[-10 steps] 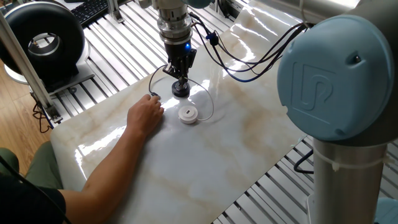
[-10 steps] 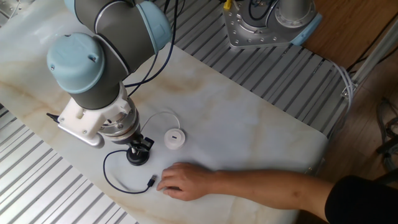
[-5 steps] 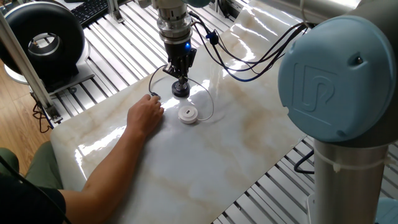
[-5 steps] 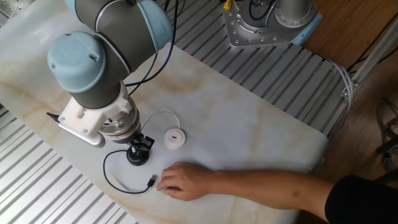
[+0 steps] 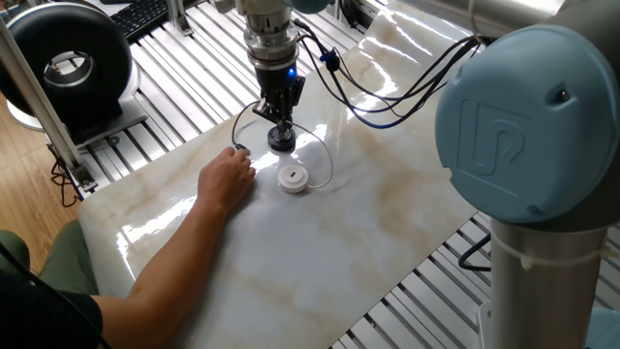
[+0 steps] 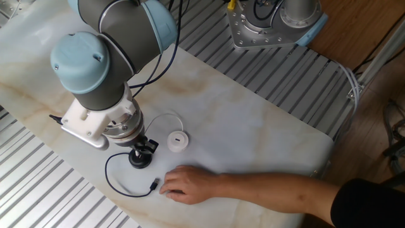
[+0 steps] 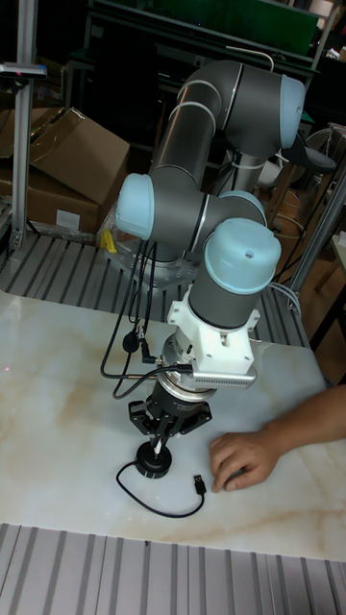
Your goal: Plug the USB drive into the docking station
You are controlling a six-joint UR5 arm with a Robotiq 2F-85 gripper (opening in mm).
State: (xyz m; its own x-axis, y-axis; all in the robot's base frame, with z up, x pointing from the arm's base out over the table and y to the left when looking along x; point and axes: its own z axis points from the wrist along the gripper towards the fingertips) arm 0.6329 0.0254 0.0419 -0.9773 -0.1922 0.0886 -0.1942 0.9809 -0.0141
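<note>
The docking station is a small black round puck on the marble table; it also shows as the black puck and the black puck. My gripper stands straight over it, shut on a small white plug that touches the puck's top. A thin white cable loops from there to the USB drive, a white round puck lying just beside the black one. The tall fixed view does not show the white puck.
A person's hand rests on the table next to the black cable's plug; that cable curls out from the black puck. The forearm crosses the table. Ribbed metal rails border the marble top.
</note>
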